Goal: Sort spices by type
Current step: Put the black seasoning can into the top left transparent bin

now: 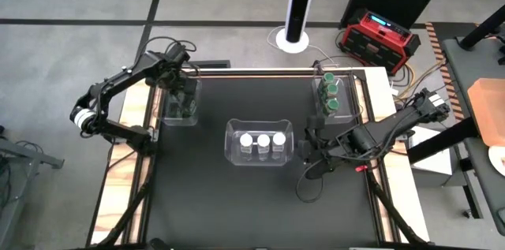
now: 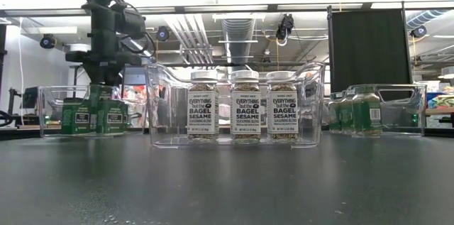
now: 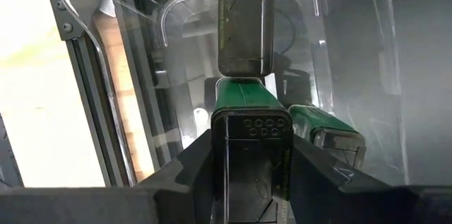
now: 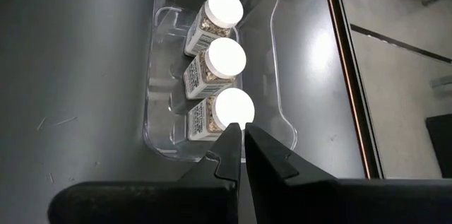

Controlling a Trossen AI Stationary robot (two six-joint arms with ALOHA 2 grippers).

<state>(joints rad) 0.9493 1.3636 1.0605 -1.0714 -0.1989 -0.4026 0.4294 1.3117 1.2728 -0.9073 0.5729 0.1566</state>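
Over in the left bin (image 1: 180, 102) we see the left gripper (image 3: 248, 155) clamped on a green tin (image 3: 251, 121); only its wrist view shows that. The middle bin (image 1: 259, 141) holds three white-lidded jars (image 2: 246, 106). The right bin (image 1: 332, 95) holds green-lidded jars (image 1: 332, 92). The right gripper (image 4: 242, 146) hovers clenched, empty, just right of the middle bin over the black table (image 1: 237, 203).

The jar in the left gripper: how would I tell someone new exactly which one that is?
Find the clear bin at the table's far left corner, under the left arm. The left gripper reaches down into it, shut on a green jar with a dark lid. Two more green jars stand in that bin; this is the only one between the fingers.
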